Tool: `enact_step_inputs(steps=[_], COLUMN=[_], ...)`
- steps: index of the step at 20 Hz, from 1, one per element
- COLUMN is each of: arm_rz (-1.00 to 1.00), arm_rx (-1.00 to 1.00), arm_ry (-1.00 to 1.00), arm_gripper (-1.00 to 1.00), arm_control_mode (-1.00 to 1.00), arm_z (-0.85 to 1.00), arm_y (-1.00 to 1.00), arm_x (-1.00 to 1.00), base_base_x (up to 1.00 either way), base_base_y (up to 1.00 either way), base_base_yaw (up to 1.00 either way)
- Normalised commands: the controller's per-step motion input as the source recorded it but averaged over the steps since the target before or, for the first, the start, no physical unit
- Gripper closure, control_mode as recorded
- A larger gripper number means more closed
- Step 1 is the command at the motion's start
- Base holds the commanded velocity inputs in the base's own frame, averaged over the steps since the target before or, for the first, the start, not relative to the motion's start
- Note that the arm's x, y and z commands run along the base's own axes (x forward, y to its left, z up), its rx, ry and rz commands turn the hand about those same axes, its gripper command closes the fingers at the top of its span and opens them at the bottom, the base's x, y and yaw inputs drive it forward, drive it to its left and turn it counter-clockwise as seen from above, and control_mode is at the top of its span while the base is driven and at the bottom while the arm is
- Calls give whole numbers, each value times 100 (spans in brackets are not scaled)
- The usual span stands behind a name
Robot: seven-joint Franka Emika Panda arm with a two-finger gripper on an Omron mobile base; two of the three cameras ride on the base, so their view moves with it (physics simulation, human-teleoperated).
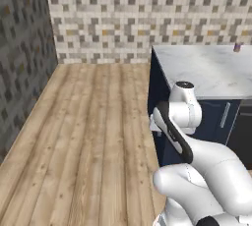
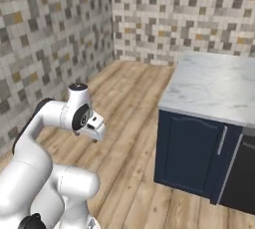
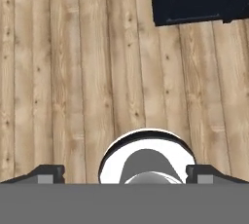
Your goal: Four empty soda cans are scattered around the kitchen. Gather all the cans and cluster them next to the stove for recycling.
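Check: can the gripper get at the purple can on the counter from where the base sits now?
Probably not. The gripper is open, pointing down at the floor, and the purple can stands at the counter's far edge.

text: none legible — labels: none — numbers: none — signs: none

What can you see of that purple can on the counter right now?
The purple can is a small upright cylinder, seen far off in the left base view. It stands on the white marble counter, near the counter's back edge, close to the mosaic tile wall. Nothing else touches it. Its top and any label are too small to make out.
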Motion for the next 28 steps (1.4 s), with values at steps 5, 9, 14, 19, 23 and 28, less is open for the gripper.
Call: enact_step_inputs(steps=[5, 9, 14, 19, 23, 28], arm_rz=[0, 0, 0, 0, 0, 0], arm_rx=[0, 0, 0, 0, 0, 0], arm_ry=[0, 0, 0, 0, 0, 0], arm_gripper=[-100, -100, -100, -100, -100, -100], arm_control_mode=[100, 100, 100, 100, 100, 100], arm_z=[0, 0, 0, 0, 0, 0], arm_y=[0, 0, 0, 0, 0, 0], arm_x=[0, 0, 0, 0, 0, 0], base_base_x=[62, 75, 75, 75, 70, 67], base_base_y=[5, -1, -1, 8, 37, 40], base_base_yaw=[21, 0, 0, 0, 0, 0])
